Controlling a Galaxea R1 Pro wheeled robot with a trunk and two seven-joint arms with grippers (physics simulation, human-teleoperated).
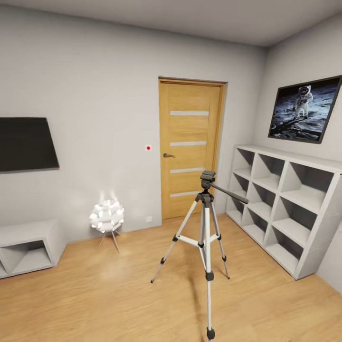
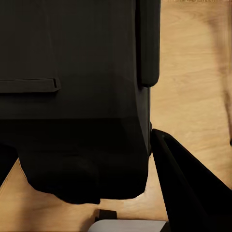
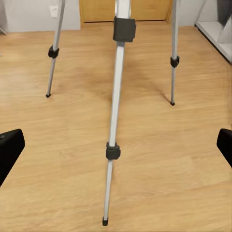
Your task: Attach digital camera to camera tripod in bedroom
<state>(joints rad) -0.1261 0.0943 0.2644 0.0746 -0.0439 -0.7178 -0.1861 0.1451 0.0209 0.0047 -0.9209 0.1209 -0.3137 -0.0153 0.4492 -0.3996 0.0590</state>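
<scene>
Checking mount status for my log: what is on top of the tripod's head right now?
Nothing sits on the camera tripod: its black head is bare, with the pan handle angling toward the white cube shelves. No camera mounted yet.

The walls (image 1: 95,71) are pale grey, and the floor (image 1: 95,294) is light wood in long planks with a warm honey grain. The door (image 1: 190,147) is oak yellow, crossed by four frosted whitish strips. The camera tripod (image 1: 205,237) has silver legs with black joints and feet and a black head. The cube shelves (image 1: 285,199) are white, shading to grey inside. The ball lamp (image 1: 106,216) glows white. A black screen (image 1: 26,144) hangs on the wall, and the picture (image 1: 304,108) shows a white astronaut on dark blue-grey ground in a black frame.
</scene>
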